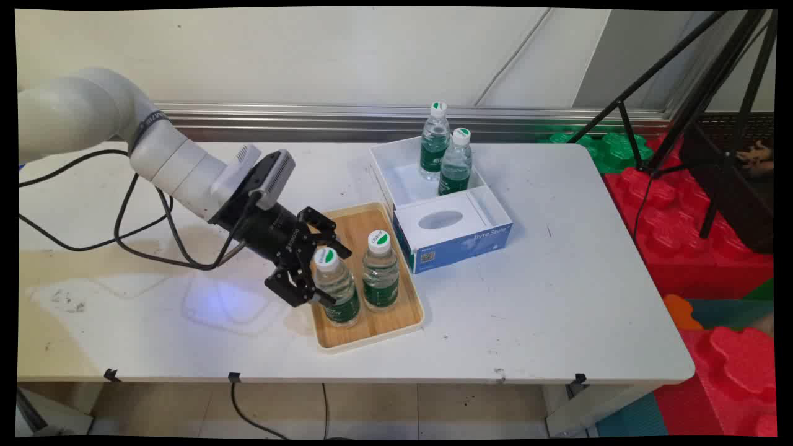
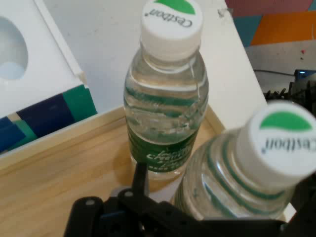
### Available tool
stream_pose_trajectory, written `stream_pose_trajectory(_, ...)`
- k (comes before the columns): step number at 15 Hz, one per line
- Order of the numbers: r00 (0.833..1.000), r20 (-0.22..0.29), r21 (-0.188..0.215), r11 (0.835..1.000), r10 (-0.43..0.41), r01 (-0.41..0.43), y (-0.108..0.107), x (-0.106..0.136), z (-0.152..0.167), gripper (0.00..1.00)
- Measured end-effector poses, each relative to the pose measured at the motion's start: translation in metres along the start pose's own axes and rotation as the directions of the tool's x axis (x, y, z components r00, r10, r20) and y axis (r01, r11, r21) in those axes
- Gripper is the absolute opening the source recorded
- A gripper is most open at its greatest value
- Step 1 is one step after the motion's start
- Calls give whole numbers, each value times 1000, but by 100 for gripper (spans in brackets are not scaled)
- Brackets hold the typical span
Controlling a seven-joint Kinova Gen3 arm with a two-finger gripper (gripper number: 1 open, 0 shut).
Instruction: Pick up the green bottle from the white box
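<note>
We see the black gripper [image 1: 319, 272] reaching in from ten o'clock, its fingers spread around the nearer water bottle [image 1: 336, 287] on the wooden tray [image 1: 347, 229]. One finger [image 1: 291, 288] sits on the bottle's near-left side, the other passes behind the neck; we cannot tell whether either actually presses the plastic, so the jaws look fully open about the bottle rather than clamped on it. In the hand view this bottle [image 2: 247, 173] fills the lower right, just above the gripper's linkage [image 2: 140, 207], with its white-and-green cap close to the lens.

At three o'clock of that bottle, just beside it and upright on the same tray, stands a second water bottle [image 1: 380, 271], clear with a green label; the hand view shows it [image 2: 167, 94] standing at the tray's [image 2: 49, 182] far rim.

Farther on, at about one o'clock from the tray and just beside its corner, lies an open white and blue box [image 1: 458, 238] with an oval cut-out insert. In the box's far compartment stand two more water bottles [image 1: 435, 142] [image 1: 456, 163], touching or nearly so.

All rests on the white table [image 1: 557, 279].
</note>
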Motion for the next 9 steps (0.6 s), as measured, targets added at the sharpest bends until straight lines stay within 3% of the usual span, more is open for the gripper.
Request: stream_pose_trajectory(9, 1000, -27, 13, 1000, -3, 4, -2, 8, -32, 100)
